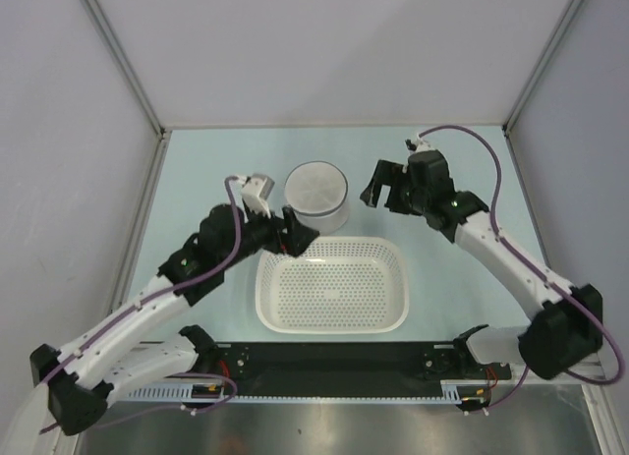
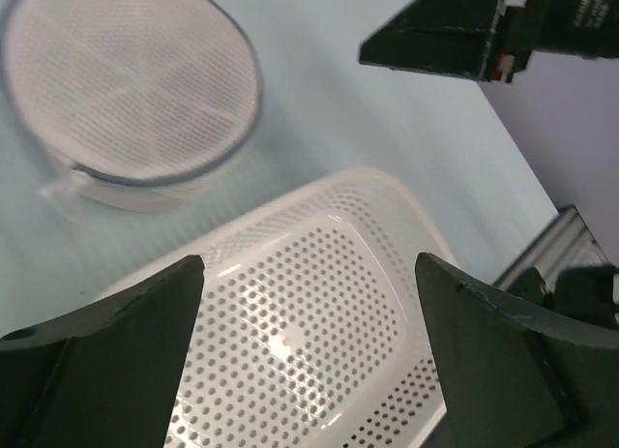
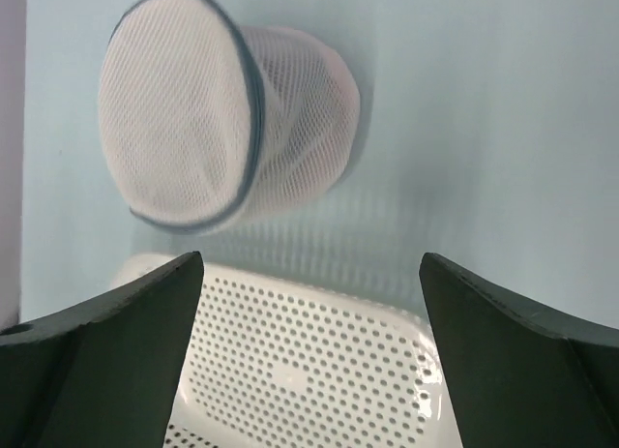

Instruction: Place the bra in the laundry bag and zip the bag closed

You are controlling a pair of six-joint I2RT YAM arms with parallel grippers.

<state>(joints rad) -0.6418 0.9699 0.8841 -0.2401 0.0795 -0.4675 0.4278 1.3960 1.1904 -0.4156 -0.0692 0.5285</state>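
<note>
Left wrist view crops the blurred laundry bag (image 2: pixel 126 80); contents indiscernible.

A pale blue-green table (image 1: pixel 462 160) is closed in by a plain grey back wall (image 1: pixel 334 52) and grey side walls (image 1: pixel 59 131), with slim metal posts (image 1: pixel 123 57) running up from its far corners. A black rail (image 1: pixel 344 355) lies along its near edge. The light is soft and even, the shadows faint.
</note>
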